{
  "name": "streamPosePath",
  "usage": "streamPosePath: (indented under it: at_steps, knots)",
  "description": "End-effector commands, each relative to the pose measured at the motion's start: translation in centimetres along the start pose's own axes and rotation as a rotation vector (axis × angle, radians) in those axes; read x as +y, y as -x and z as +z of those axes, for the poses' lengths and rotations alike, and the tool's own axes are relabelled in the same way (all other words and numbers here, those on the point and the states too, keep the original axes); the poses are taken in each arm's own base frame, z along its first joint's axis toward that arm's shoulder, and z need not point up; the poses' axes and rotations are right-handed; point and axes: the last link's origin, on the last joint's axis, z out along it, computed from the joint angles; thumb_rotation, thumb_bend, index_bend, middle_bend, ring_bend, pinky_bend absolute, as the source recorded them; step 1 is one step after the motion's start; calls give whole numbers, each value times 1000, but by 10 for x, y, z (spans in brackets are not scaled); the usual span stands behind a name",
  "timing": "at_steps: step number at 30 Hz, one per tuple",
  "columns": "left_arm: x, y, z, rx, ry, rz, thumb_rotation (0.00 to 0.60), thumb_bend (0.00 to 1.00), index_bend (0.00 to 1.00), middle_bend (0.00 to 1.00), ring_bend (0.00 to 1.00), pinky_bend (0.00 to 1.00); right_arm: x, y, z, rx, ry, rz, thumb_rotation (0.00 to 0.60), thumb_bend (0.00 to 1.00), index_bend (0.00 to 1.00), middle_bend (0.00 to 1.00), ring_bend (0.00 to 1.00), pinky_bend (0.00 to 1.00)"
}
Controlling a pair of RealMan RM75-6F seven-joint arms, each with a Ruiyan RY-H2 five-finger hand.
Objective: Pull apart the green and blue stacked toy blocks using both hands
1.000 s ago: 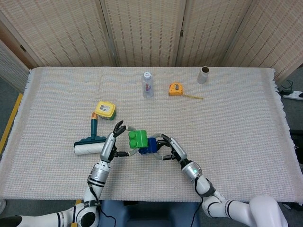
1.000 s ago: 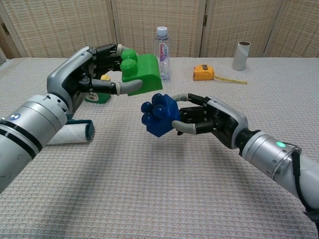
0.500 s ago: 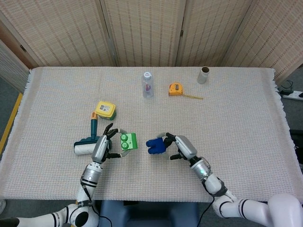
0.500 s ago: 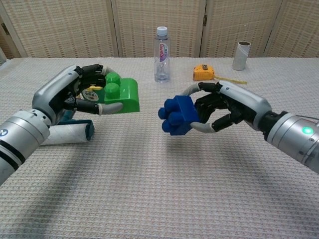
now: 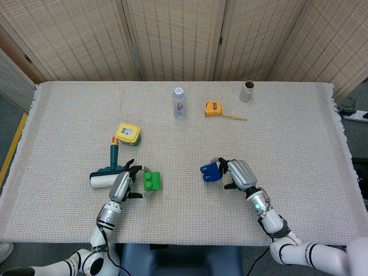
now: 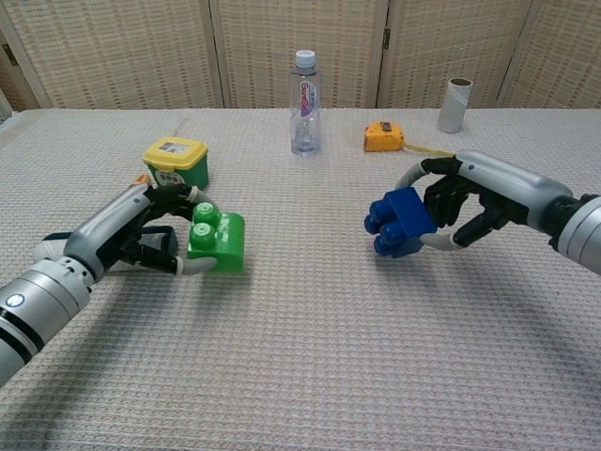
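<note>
The two blocks are apart. My left hand (image 6: 141, 240) (image 5: 122, 185) holds the green block (image 6: 215, 242) (image 5: 152, 181) low over the cloth at the left, studs facing up. My right hand (image 6: 474, 202) (image 5: 240, 173) holds the blue block (image 6: 399, 222) (image 5: 210, 172) at the right, studs pointing left, just above the cloth. A wide gap of bare cloth separates the blocks.
A lint roller (image 5: 108, 175) lies just left of my left hand, a yellow-lidded green tub (image 6: 175, 162) behind it. Further back stand a water bottle (image 6: 303, 90), a yellow tape measure (image 6: 383, 137) and a cardboard tube (image 6: 455, 105). The woven tablecloth (image 5: 287, 132) covers the table.
Both hands moved outward and down, widening the gap between the blocks. The green block went left and lower; the blue block went right.
</note>
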Motion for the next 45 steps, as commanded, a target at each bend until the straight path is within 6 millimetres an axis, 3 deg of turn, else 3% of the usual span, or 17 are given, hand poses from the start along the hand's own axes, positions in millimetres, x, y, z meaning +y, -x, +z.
streamPosePath:
  at_steps: [1, 7, 10, 14, 17, 18, 21, 29, 35, 38, 42, 45]
  knots:
    - [-3, 6, -1, -17, -3, -9, 600, 414, 536, 853, 302, 0, 2, 4, 0, -16, 21, -7, 600, 372, 841, 615, 502, 441]
    - [-5, 11, 1, -19, 1, -18, 600, 413, 524, 853, 294, 0, 0, 7, 2, -23, 26, 3, 600, 371, 841, 609, 487, 427]
    - [-5, 12, 1, -43, 12, -24, 600, 413, 451, 756, 229, 0, 0, 6, 1, -34, 23, 12, 600, 371, 807, 550, 450, 383]
    - [-5, 13, 2, -76, 14, -28, 600, 404, 281, 408, 70, 0, -1, 4, -2, -64, 21, 35, 600, 372, 493, 337, 297, 198]
    - [-4, 15, 2, -99, 24, -16, 600, 366, 218, 200, 3, 0, -1, 0, -3, -89, 20, 40, 600, 371, 261, 178, 174, 64]
    - [-4, 15, 2, -103, 26, -14, 600, 355, 209, 148, 0, 0, -1, 0, -3, -93, 19, 39, 600, 371, 189, 131, 136, 26]
    - [-2, 16, 2, -110, 33, -18, 600, 341, 186, 70, 0, 0, -2, -3, -5, -102, 20, 43, 600, 371, 115, 81, 96, 0]
    - [6, 11, 4, -102, 66, -20, 600, 335, 157, 18, 0, 0, -5, -10, -11, -136, 14, 16, 600, 371, 4, 5, 31, 0]
    - [17, -1, 1, -103, 115, 13, 600, 335, 148, 8, 0, 0, -14, -27, -18, -110, -18, 38, 600, 371, 0, 0, 0, 0]
    - [22, -12, -5, -135, 154, 94, 600, 335, 131, 0, 0, 0, -14, -33, -23, -69, -42, 7, 600, 371, 0, 0, 0, 0]
    - [17, -39, -18, -188, 188, 383, 600, 337, 75, 0, 0, 0, -4, -33, -36, 14, -48, -188, 600, 370, 0, 0, 0, 0]
    - [17, -62, -34, -156, 180, 484, 600, 338, 72, 0, 0, 0, 4, -27, -49, 39, -27, -345, 600, 370, 0, 0, 0, 0]
